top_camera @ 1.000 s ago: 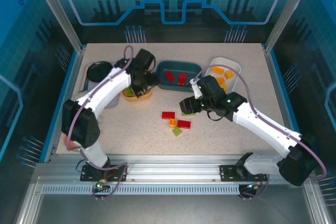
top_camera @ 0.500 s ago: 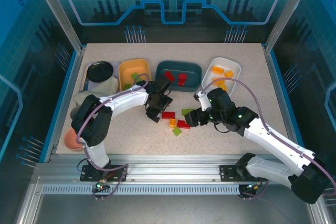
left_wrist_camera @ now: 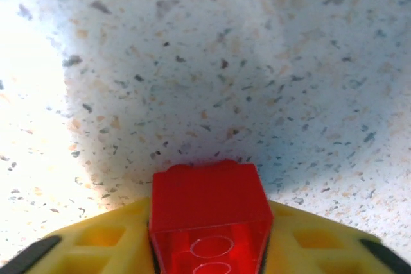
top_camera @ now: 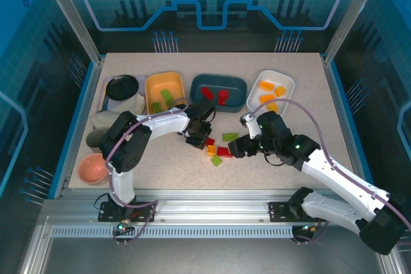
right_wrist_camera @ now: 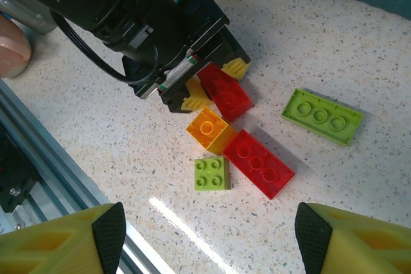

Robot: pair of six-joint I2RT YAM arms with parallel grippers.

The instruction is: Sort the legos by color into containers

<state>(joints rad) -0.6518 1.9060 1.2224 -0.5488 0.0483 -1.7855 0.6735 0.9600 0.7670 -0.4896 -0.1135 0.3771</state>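
My left gripper (top_camera: 204, 135) is low over the table, shut on a red lego (left_wrist_camera: 209, 206) held between its yellow fingers (left_wrist_camera: 90, 248); the right wrist view shows the same red lego (right_wrist_camera: 225, 91) in its jaws. Right beside it lie an orange lego (right_wrist_camera: 209, 128), a small green lego (right_wrist_camera: 212, 172), a long red lego (right_wrist_camera: 258, 162) and a long green lego (right_wrist_camera: 322, 115). My right gripper (right_wrist_camera: 212, 239) hovers open just above and to the right of this cluster (top_camera: 218, 152). At the back stand the yellow container (top_camera: 165, 91), the teal container (top_camera: 220, 83) and the white container (top_camera: 284, 85), each holding legos.
A black bowl (top_camera: 122, 86) sits at the back left and a pink bowl (top_camera: 93, 168) at the near left, with a beige cloth (top_camera: 109, 123) between them. The metal rail (right_wrist_camera: 38, 152) runs along the table's near edge, close to the legos.
My left arm swung from the yellow container down to the loose legos and closed on a red one. My right gripper drifted slightly toward the near edge, staying open.
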